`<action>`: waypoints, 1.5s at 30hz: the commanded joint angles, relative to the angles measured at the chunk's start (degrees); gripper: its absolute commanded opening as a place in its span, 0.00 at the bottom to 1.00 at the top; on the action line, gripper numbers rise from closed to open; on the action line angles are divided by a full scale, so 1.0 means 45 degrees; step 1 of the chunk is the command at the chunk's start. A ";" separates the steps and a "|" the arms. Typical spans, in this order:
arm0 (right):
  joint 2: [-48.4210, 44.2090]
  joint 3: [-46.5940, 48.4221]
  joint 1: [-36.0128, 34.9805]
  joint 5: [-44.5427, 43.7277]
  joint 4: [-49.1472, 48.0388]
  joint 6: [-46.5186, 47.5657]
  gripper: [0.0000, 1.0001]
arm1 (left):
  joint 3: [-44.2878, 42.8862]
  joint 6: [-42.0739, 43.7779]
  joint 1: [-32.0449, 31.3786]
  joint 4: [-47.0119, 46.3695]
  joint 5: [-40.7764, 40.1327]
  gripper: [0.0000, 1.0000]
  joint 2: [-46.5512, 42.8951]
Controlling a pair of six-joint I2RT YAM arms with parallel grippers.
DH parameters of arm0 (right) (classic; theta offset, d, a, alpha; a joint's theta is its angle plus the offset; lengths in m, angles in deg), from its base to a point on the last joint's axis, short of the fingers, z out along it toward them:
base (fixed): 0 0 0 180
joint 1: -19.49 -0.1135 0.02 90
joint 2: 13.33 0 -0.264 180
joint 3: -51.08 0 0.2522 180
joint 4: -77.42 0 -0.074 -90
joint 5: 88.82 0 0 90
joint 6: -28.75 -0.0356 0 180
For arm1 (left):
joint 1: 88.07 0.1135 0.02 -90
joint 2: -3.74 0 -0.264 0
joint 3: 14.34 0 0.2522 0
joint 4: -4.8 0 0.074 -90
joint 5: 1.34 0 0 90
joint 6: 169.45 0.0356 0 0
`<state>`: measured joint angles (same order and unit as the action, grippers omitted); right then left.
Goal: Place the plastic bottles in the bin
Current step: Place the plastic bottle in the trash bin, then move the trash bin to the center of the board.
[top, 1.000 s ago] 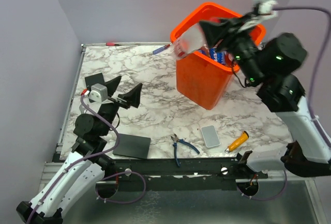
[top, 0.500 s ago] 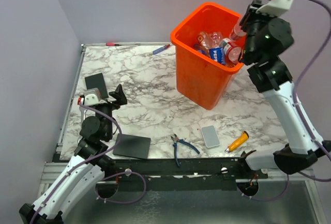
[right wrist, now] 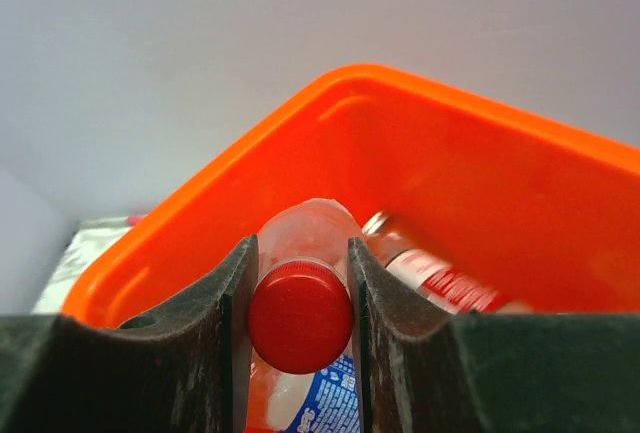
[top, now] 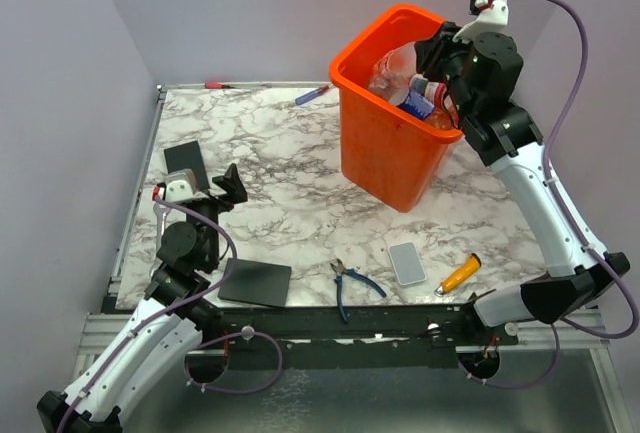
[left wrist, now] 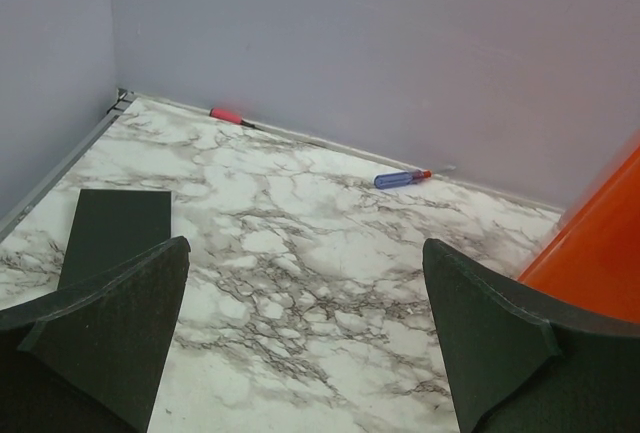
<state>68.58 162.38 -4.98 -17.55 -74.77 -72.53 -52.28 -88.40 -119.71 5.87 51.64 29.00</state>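
Over the far right part of the bench (top: 290, 183), the right fingers (right wrist: 215, 333) are clenched on one clear bottle (right wrist: 300, 318). They sit either side of its red-capped end, and its body points into the orange bin (right wrist: 420, 93). At least two more bottles lie inside, one red-labelled (right wrist: 435, 275) and one blue-labelled (top: 420, 105); the full count is hidden. Near the left edge, the left fingers (left wrist: 110, 323) stand spread wide, grasping nothing. Along the near edge lie one pair of blue-handled pliers (top: 350, 283), one orange-handled tool (top: 459, 274) and one black slab (top: 255, 281); a second slab (top: 187, 160) lies by the left edge.
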 commanded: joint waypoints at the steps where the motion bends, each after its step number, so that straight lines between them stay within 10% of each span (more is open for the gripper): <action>1: 0.0093 0.0618 -0.0070 0.1635 0.1715 -0.0878 0.01 | -0.0016 -0.0005 -0.0063 0.0104 -0.0312 0.99 0.0154; 9: -0.1298 -0.1921 -0.0053 -0.4415 -0.0261 0.1739 0.01 | -0.0031 -0.0004 -0.0060 0.0112 -0.0313 0.99 0.0342; 18: -0.0815 -0.3438 0.0077 -0.3746 -0.0214 0.1356 0.01 | -0.0016 -0.0075 -0.0059 0.0174 -0.0165 0.99 0.0440; 27: -0.1326 -0.3198 0.0235 -0.1782 0.0974 -0.0592 0.78 | -0.0036 -0.0088 -0.0068 0.0210 -0.0130 0.99 0.0463; 45: -0.5489 -0.2353 0.0225 0.0558 0.2391 -0.1874 1.00 | -0.0513 -0.0535 -0.0083 0.0887 0.0786 0.99 0.1700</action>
<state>48.45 153.70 -4.28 -15.53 -66.84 -79.97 -52.61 -89.60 -119.71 7.81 52.41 34.87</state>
